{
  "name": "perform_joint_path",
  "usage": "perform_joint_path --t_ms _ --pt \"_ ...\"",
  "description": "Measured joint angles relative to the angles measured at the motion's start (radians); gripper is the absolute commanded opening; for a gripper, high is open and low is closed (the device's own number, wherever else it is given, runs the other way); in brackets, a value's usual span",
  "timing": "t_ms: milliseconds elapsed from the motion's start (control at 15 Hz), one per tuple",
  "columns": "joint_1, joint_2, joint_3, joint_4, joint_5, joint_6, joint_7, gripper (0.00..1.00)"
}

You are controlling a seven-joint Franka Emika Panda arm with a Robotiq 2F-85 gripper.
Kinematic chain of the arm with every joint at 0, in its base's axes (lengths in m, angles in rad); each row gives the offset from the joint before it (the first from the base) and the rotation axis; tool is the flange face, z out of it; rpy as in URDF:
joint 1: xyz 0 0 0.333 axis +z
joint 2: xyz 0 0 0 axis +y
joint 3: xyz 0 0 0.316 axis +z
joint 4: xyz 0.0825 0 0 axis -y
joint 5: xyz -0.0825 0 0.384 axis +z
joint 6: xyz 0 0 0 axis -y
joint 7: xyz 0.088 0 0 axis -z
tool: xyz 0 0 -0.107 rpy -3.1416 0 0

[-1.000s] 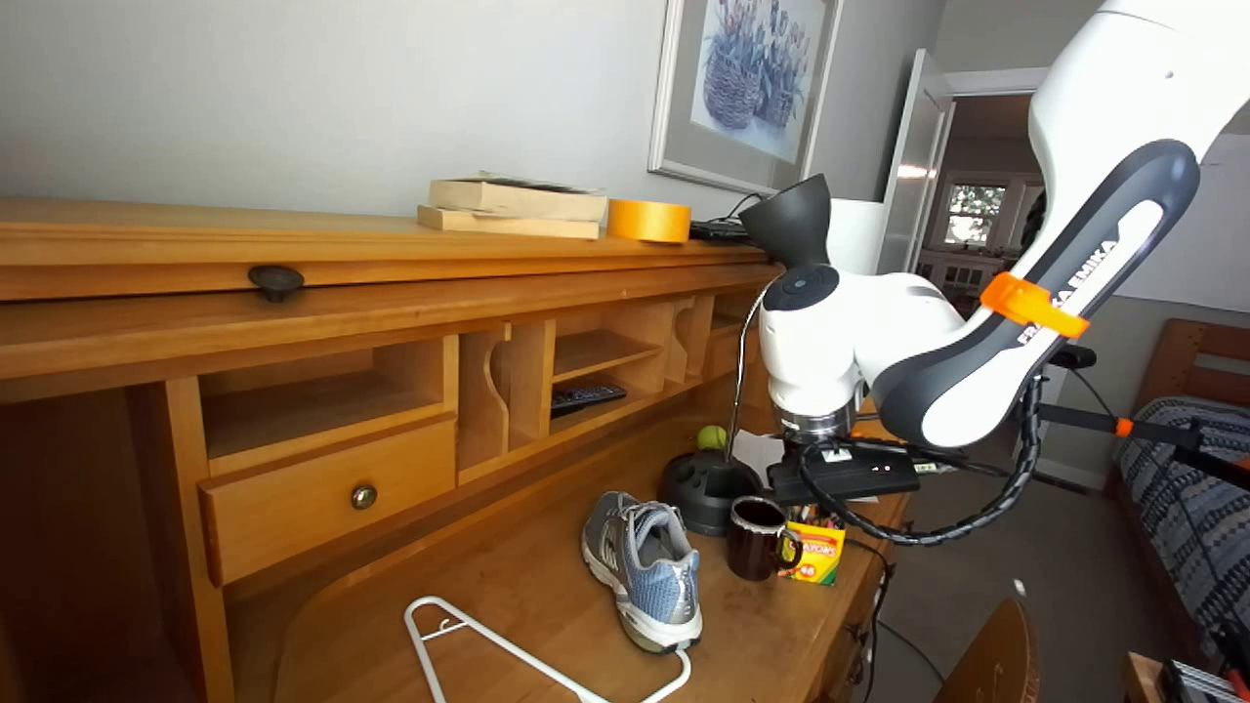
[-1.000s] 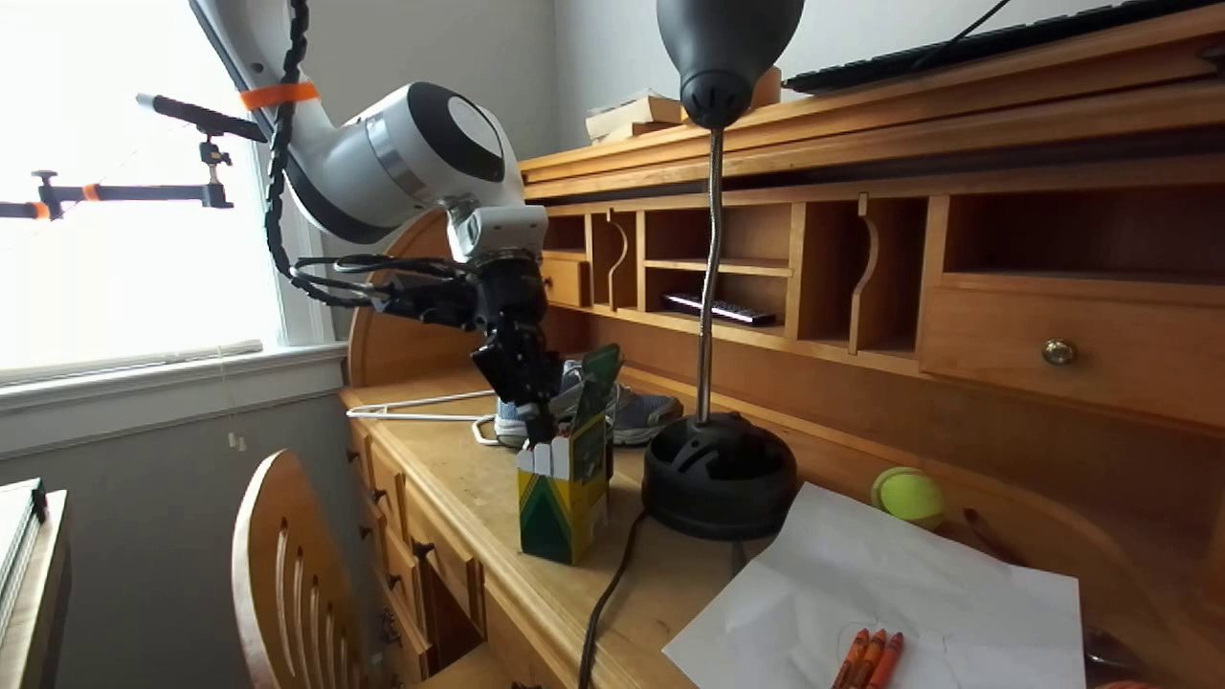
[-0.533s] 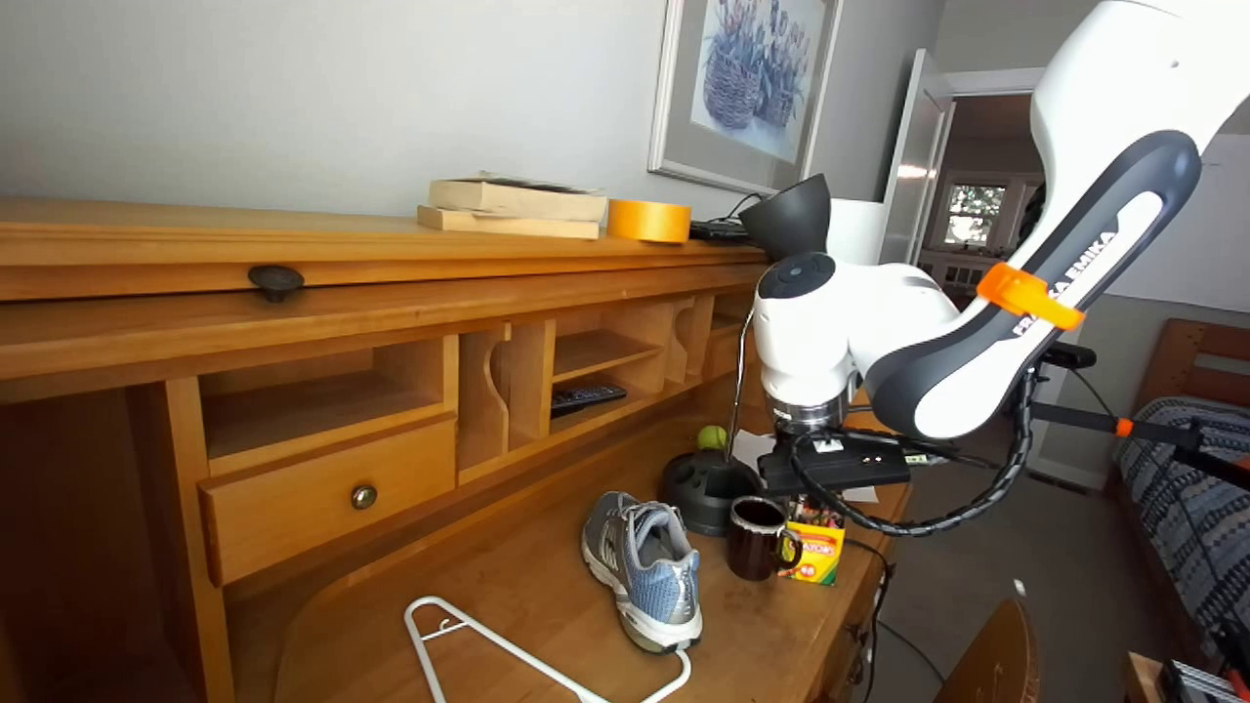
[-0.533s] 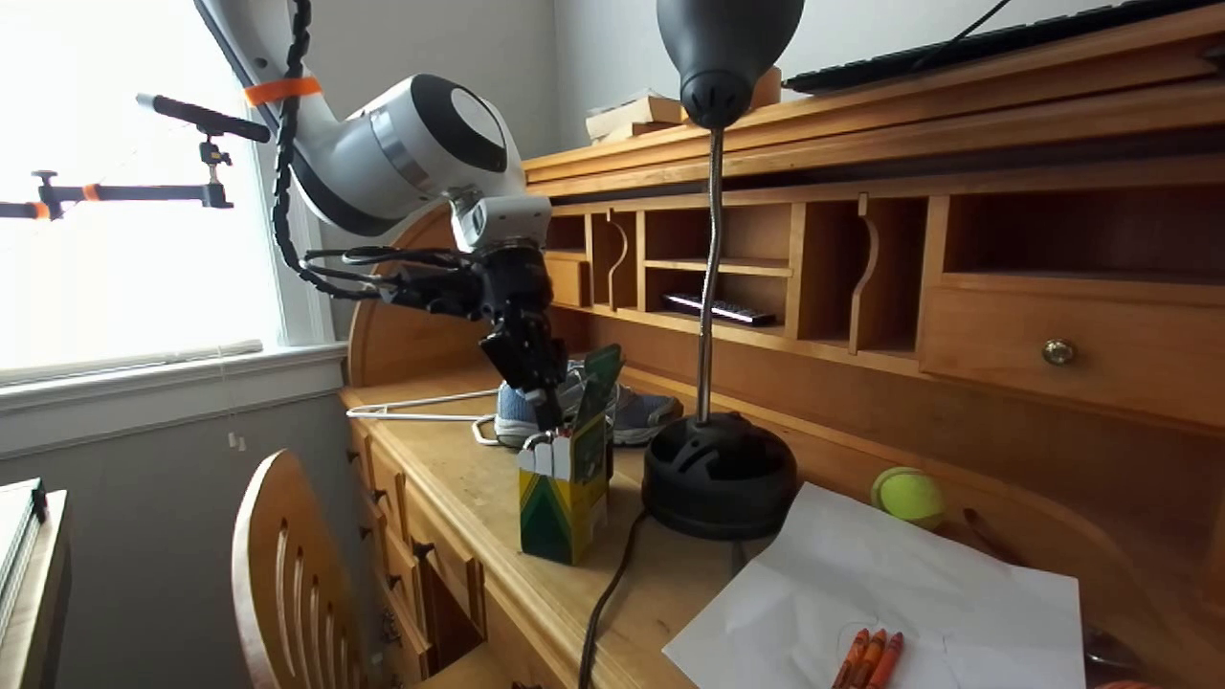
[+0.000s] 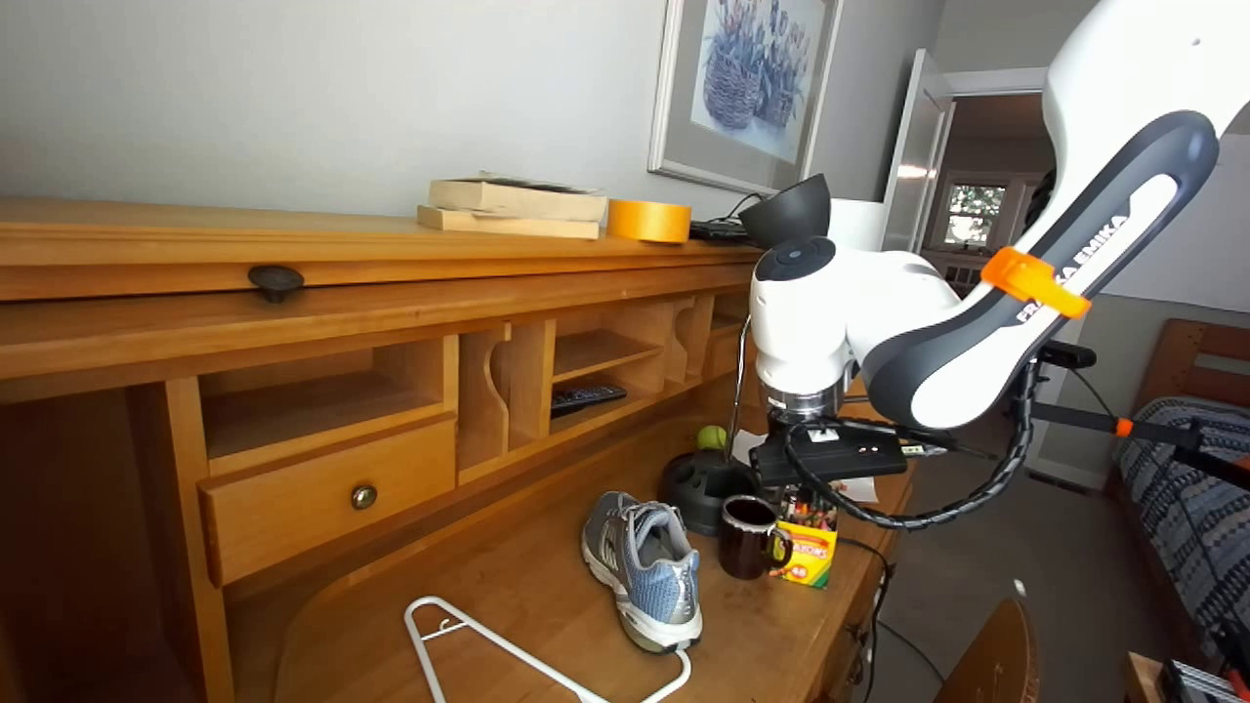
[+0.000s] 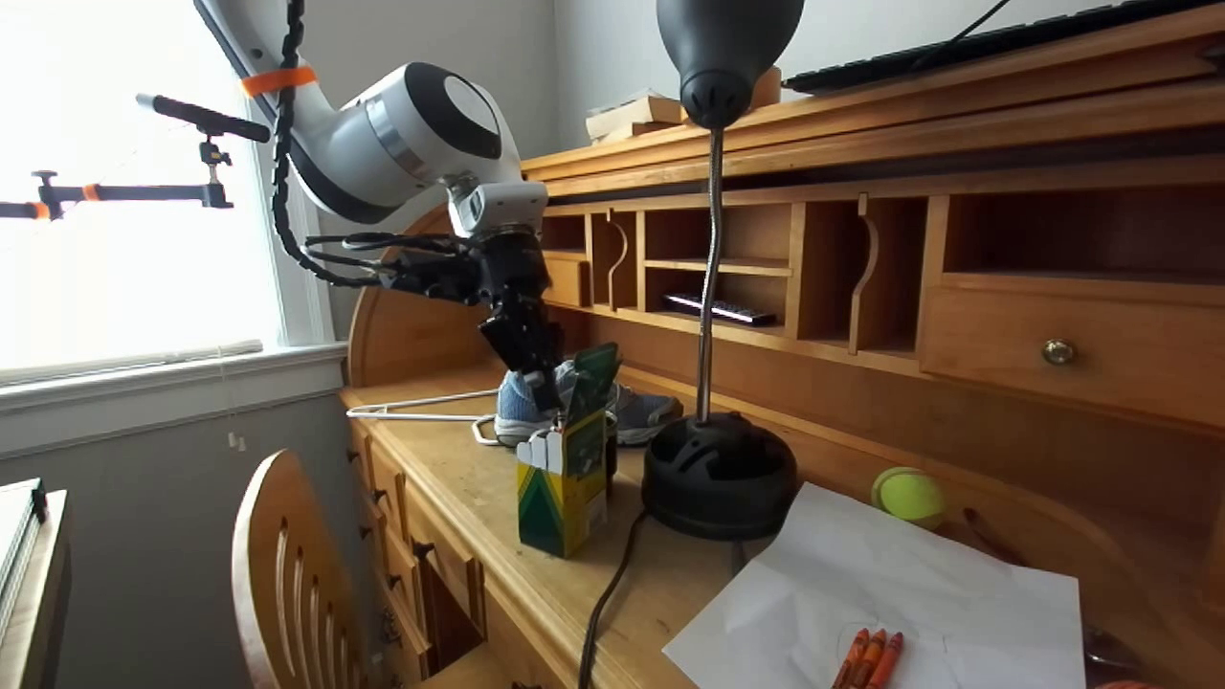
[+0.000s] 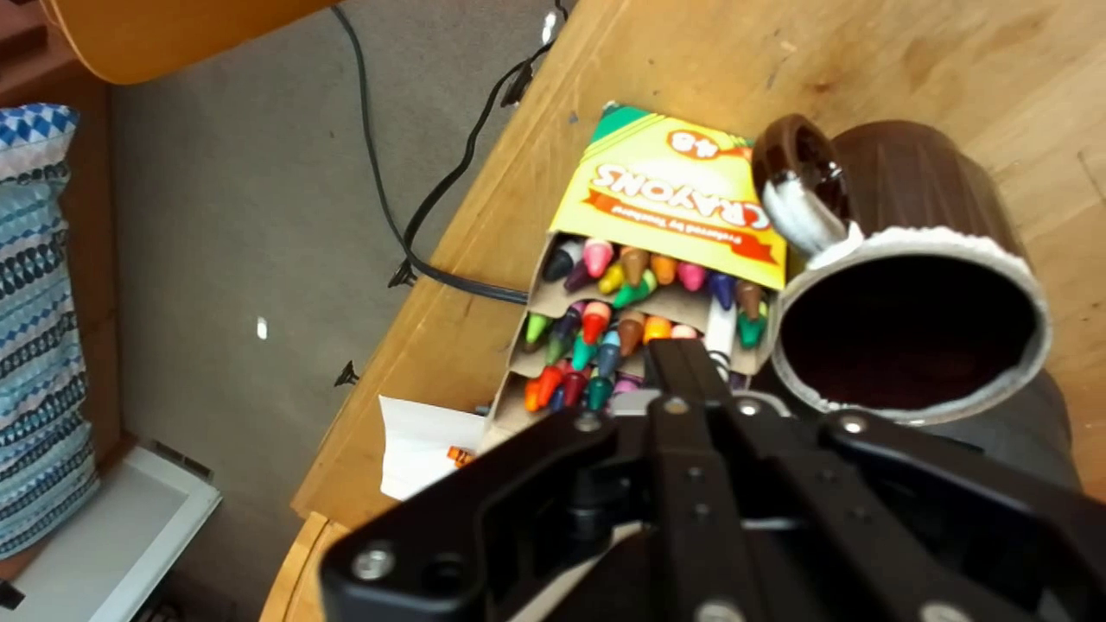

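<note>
An open crayon box [image 7: 691, 199] stands upright on the table [image 5: 527, 566], its crayons [image 7: 596, 320] tip-up in tiers. In the wrist view the gripper [image 7: 689, 352], clenched, hangs over them from six o'clock; whether it touches any cannot be told. There too, a brown mug [image 7: 916, 181] sits close beside the box at three o'clock. In an exterior view, a shoe [image 5: 664, 591] rests beyond the mug, at the box's nine o'clock.

At right in the wrist view, the mug [image 7: 929, 186] crowds the crayon box [image 7: 670, 194] and gripper [image 7: 687, 350]. Left of centre, a strip of desk [image 7: 449, 345] offers passage, crossed by a cord [image 7: 479, 289]. In an exterior view, the box's raised flap [image 6: 594, 371] and the lamp [image 6: 718, 507] block the centre.
</note>
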Motion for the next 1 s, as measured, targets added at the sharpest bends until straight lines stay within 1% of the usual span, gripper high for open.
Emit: perform_joint_path --t_ms 600,1000 --pt "0.014 -0.039 0.0 -0.016 0.0 -0.001 0.001 0.0" --pt "0.015 -0.058 -0.001 -0.054 0.0 -0.001 0.02 0.0"
